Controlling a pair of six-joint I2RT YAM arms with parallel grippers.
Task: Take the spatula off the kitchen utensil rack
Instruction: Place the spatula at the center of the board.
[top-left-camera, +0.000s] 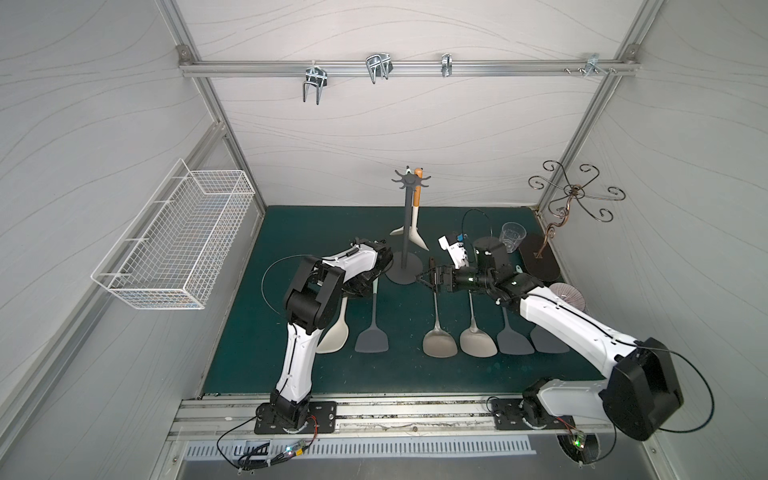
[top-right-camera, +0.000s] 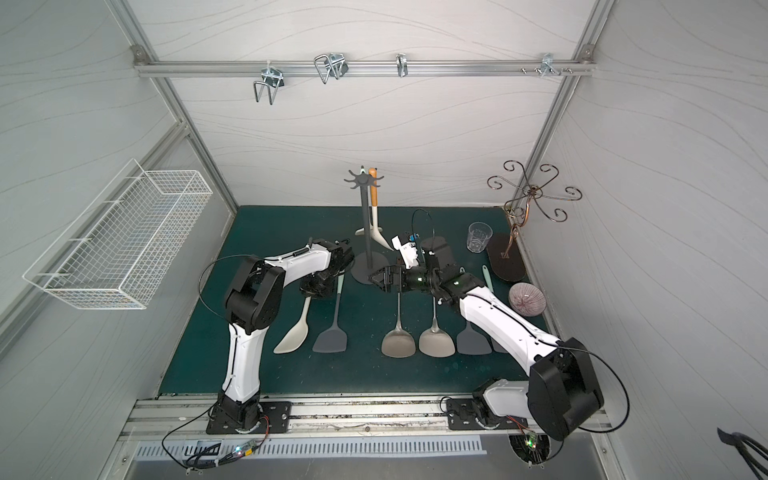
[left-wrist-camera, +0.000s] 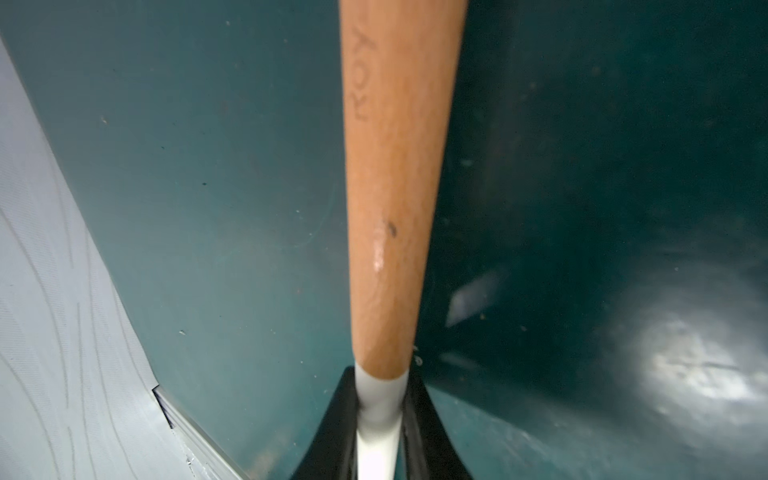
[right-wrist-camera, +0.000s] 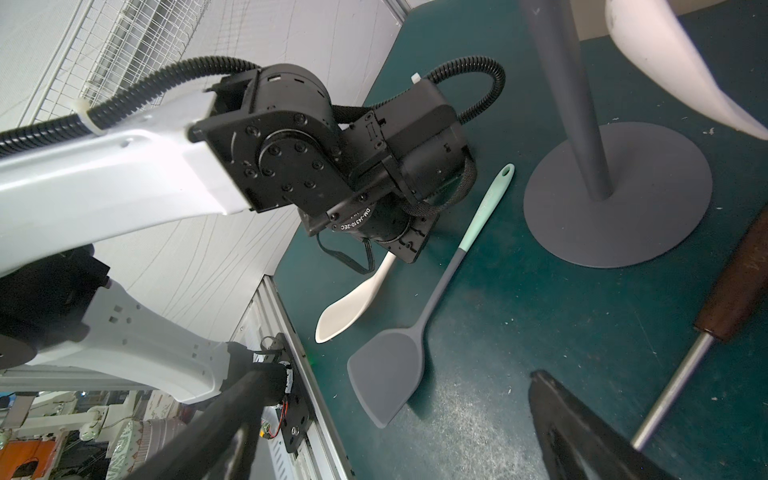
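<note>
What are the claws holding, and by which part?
The left gripper clasps a spatula by its white neck, just below the wooden handle. The right gripper is open and empty.

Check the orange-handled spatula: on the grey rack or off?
On. In both top views the spatula hangs upright from a crown hook of the rack, its white blade dangling beside the pole.

The mat (top-left-camera: 257, 353) is looking dark teal. The kitchen utensil rack (top-left-camera: 406, 237) is looking dark grey, its hanging spatula (top-left-camera: 417, 195) orange and white. The cream spatula (top-left-camera: 334, 334) is showing a wood-brown handle (left-wrist-camera: 395, 166). The bowl (top-right-camera: 527, 298) is showing purple stripes.
</note>
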